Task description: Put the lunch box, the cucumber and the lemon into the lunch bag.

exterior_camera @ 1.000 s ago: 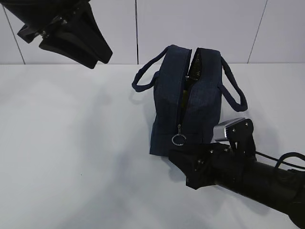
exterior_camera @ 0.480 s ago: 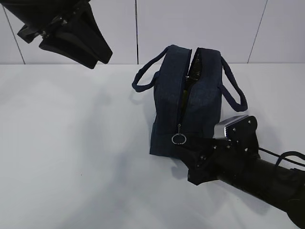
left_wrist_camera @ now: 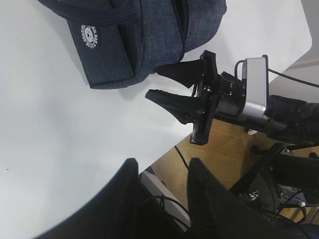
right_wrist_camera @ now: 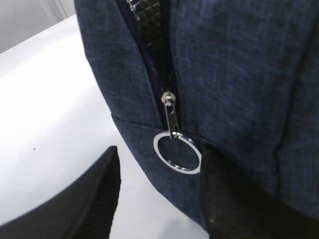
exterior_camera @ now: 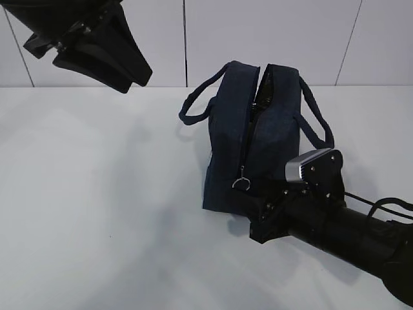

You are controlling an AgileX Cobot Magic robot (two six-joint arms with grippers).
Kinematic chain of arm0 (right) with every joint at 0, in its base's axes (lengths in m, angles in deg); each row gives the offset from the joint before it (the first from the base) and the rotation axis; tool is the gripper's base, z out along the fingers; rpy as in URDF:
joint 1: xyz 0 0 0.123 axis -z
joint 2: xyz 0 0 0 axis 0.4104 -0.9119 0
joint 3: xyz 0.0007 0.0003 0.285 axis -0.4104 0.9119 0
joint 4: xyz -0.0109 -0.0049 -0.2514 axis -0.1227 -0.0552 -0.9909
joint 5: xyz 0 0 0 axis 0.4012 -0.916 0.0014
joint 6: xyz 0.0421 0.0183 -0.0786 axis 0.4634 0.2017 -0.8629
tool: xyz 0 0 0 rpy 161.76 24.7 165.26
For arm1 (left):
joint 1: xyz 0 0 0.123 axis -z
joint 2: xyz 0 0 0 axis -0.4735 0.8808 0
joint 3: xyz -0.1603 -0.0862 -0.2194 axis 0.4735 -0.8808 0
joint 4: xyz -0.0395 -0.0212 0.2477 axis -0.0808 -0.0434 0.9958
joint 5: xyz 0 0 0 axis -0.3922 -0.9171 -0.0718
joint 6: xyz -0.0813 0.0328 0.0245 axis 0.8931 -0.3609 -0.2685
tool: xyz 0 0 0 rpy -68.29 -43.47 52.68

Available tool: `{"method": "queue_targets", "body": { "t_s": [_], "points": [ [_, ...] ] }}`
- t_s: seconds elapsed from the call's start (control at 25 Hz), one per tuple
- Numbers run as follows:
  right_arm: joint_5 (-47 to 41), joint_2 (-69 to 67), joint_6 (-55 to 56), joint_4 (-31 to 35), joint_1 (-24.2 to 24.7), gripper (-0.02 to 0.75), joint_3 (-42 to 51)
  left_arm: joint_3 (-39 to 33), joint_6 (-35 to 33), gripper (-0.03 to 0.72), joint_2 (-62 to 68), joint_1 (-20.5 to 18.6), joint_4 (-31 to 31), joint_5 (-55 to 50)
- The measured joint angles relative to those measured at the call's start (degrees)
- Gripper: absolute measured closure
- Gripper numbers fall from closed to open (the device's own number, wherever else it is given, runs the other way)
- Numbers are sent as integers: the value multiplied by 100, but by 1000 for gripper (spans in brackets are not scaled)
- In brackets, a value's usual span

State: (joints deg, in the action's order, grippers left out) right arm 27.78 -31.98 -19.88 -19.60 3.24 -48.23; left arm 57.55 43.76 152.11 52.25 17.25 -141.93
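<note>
The right gripper [right_wrist_camera: 157,199], jaws spread, is nosing up under the ring pull [right_wrist_camera: 177,152] of the lunch bag [exterior_camera: 251,139]; it should center the ring before pinching.

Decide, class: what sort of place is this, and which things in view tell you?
Probably a robot lab or test bench: a bare white table, plain pale wall panels, and loose cables beyond the table edge.
</note>
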Motion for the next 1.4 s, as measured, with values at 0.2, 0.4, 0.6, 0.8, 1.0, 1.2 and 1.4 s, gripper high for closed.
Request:
{"method": "queue_targets", "body": {
  "t_s": [0.2,0.4,0.6,0.8,1.0,1.2,1.4],
  "points": [
    [0,0,0,0,0,331,0,0,0,449,0,0,0,0],
    [0,0,0,32,0,331,20,0,0,449,0,0,0,0],
    [0,-4,0,129,0,331,-25,0,0,449,0,0,10,0],
    [-128,-4,0,200,0,331,-106,0,0,449,0,0,21,0],
    [-92,-4,0,501,0,331,87,0,0,449,0,0,21,0],
    [-53,-4,0,561,0,331,87,0,0,449,0,0,21,0],
    [-53,-4,129,258,0,331,-61,0,0,449,0,0,21,0]
  ]
}}
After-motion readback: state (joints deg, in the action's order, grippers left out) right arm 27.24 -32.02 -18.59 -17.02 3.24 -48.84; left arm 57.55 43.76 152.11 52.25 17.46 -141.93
